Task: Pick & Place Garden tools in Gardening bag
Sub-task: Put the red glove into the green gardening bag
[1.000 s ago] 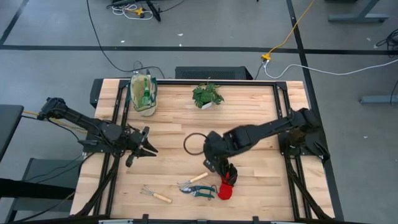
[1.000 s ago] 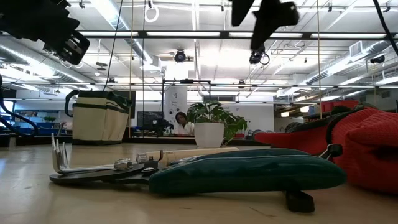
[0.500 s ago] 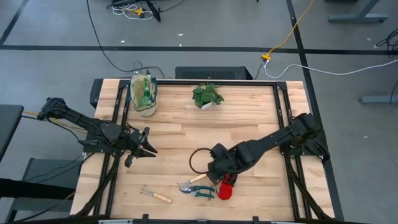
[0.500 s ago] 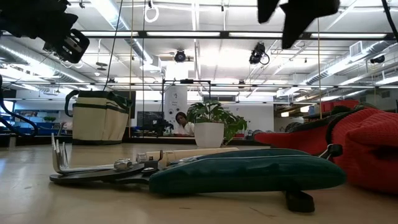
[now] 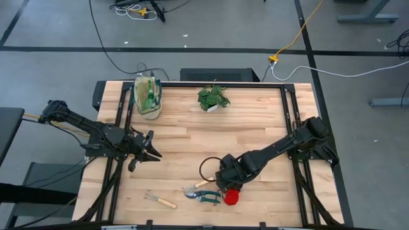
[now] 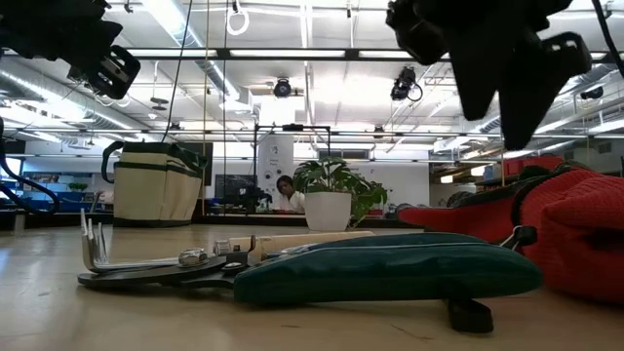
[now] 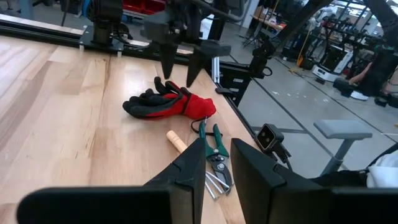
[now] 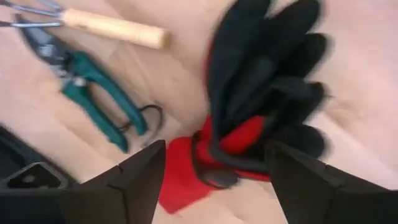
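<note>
The black-and-red gloves (image 8: 261,93) lie flat on the table near its front edge; they also show in the high view (image 5: 231,195). Beside them lie the teal-handled shears (image 5: 203,195) and a wooden-handled tool (image 5: 204,183). A small wooden-handled rake (image 5: 160,202) lies further left. The beige bag (image 5: 148,96) stands at the far left with a green bottle in it. My right gripper (image 8: 214,180) is open just above the gloves, one finger on either side, touching nothing; the left wrist view (image 7: 180,68) shows it from afar. My left gripper (image 5: 152,153) is open and empty at mid-left.
A potted green plant (image 5: 213,98) in a white pot stands at the far middle of the table. A dark cable loop (image 5: 208,167) hangs by my right wrist. Bare wood lies between the bag and the tools.
My right gripper has moved toward the table's near edge and down, from the middle of the table to just above the gloves, staying open. The tools and gloves have not moved.
</note>
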